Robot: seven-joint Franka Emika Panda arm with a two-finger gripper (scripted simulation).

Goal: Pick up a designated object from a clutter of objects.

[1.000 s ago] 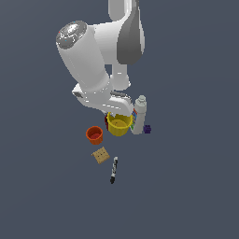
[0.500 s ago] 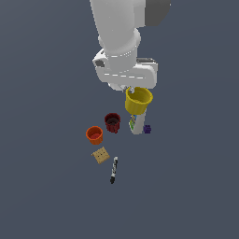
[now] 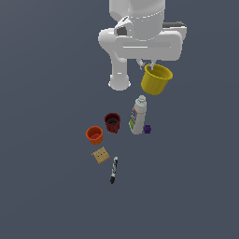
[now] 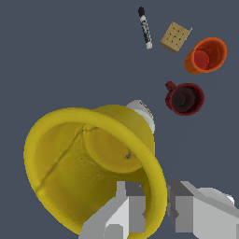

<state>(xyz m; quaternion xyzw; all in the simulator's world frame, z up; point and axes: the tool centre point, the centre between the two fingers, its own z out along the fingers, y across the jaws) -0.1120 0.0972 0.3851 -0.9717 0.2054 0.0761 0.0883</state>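
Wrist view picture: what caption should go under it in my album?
The tool pinches the yellow cup's rim, lifted above the dark red cup, orange cup, cracker and marker.

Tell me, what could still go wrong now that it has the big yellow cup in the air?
The claw pinches only the rim of the yellow cup, which hangs tilted, so it might slip. It hangs above the white bottle and purple block, so a drop could scatter them.

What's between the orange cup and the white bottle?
The dark red cup stands between the orange cup and the white bottle, apart from both. The exterior view shows it plainly.
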